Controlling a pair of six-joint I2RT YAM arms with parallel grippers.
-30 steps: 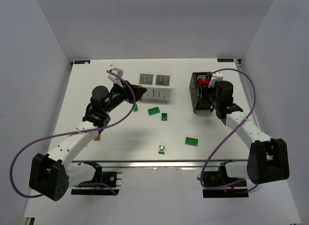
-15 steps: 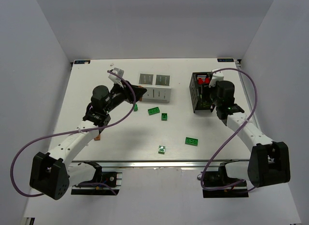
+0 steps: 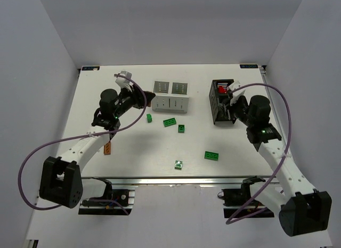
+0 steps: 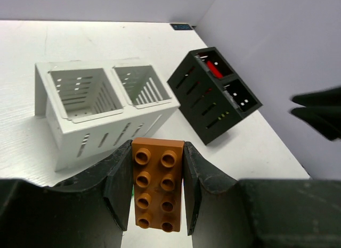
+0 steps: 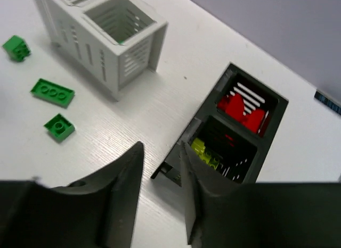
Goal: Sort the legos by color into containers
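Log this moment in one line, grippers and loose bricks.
left gripper: shut on brown brick | right gripper: open, empty, by black box | green bricks: loose on table

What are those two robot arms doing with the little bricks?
They are sorting bricks by colour. The left gripper is clamped on a brown brick near the white box. The right gripper hangs open and empty by the black box, which holds red bricks and yellow-green ones. Several green bricks lie on the table.
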